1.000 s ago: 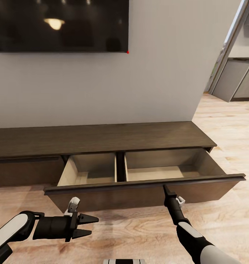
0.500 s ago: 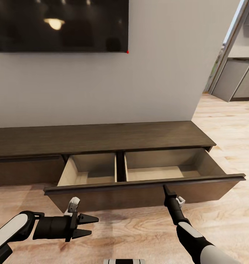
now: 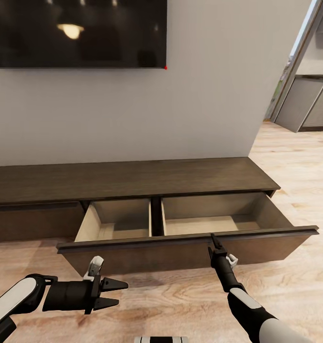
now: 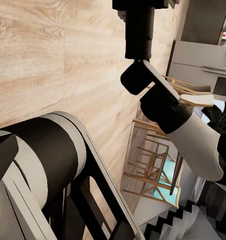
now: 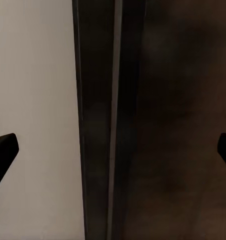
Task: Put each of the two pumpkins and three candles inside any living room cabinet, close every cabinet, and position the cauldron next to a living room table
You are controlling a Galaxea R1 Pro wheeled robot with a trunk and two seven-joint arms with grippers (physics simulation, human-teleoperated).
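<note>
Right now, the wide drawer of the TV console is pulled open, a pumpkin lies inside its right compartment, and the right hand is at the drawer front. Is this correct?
Not quite. The head view shows the right compartment of the open drawer holds nothing; no pumpkin lies there. The rest stands: the TV console drawer is pulled open and the right hand is at the drawer front.

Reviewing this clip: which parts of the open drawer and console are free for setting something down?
Both pale drawer compartments, split by a dark divider, lie bare. The console top is bare too. It is tight only at the drawer front's rim, where the right gripper sits.
</note>
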